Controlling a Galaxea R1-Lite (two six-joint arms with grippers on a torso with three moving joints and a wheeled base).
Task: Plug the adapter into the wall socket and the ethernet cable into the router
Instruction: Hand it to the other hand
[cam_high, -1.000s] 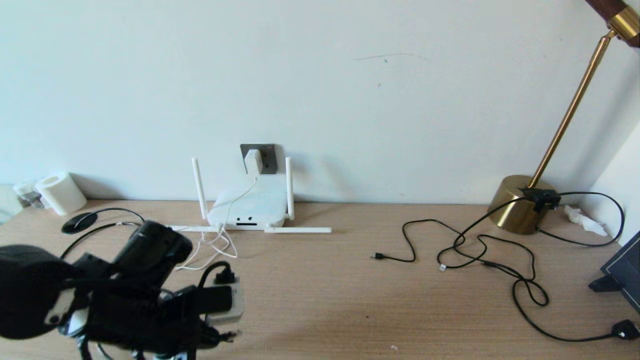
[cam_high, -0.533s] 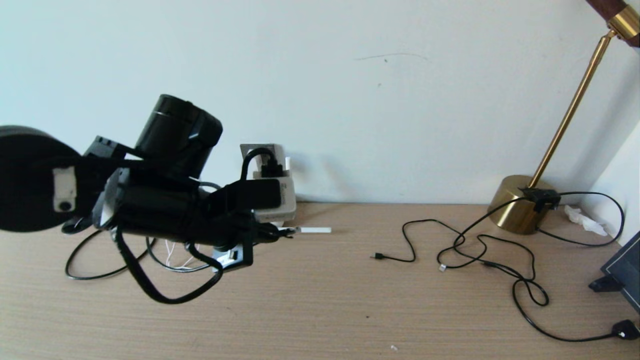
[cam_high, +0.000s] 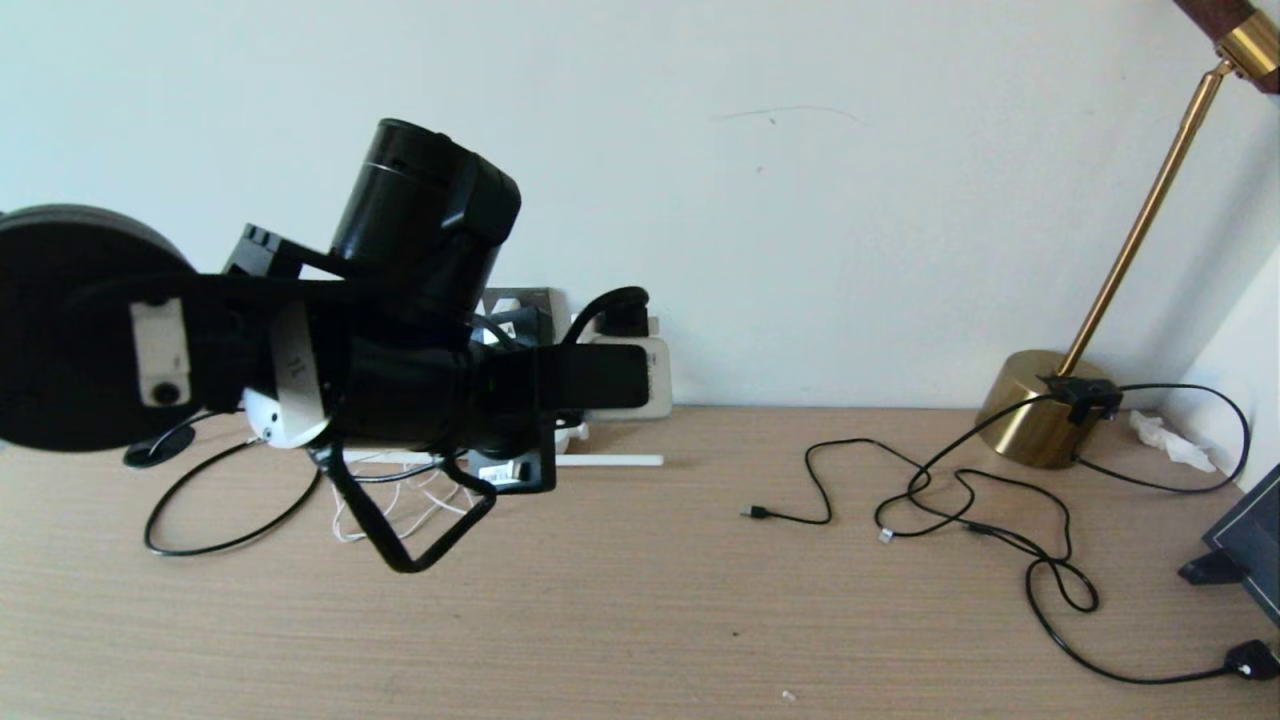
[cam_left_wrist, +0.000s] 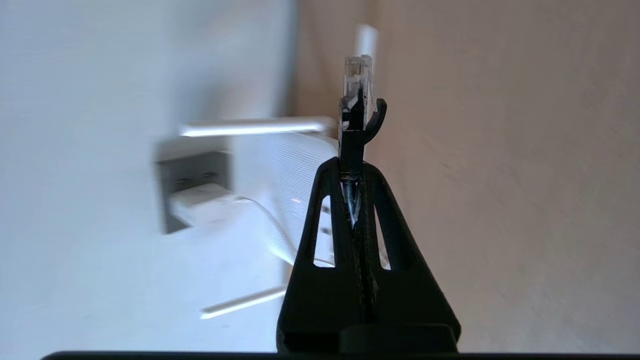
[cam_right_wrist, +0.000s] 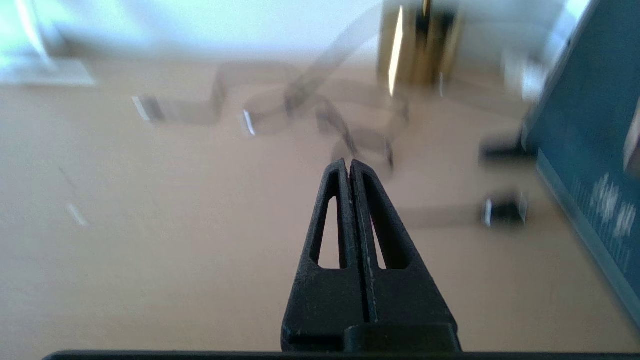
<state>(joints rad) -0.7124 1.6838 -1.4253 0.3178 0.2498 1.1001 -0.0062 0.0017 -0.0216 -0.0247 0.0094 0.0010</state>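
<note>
Left wrist view: left claw (cam_left_wrist: 353, 165) clamped on the ethernet cable (cam_left_wrist: 356, 107) plug, near the router (cam_left_wrist: 295, 185); adapter (cam_left_wrist: 200, 209) sits in the wall socket (cam_left_wrist: 192, 172). Right claw (cam_right_wrist: 348, 167) pinched closed, holding nothing, over the counter (cam_right_wrist: 150, 240).

L arm (cam_high: 400, 330) raised in front of router (cam_high: 610, 461) & wall socket (cam_high: 545, 300).

My left arm blocks most of the router (cam_high: 570, 438) and wall socket (cam_high: 545, 300) from my head; the lamp (cam_high: 1150, 215) is cut off up top.
</note>
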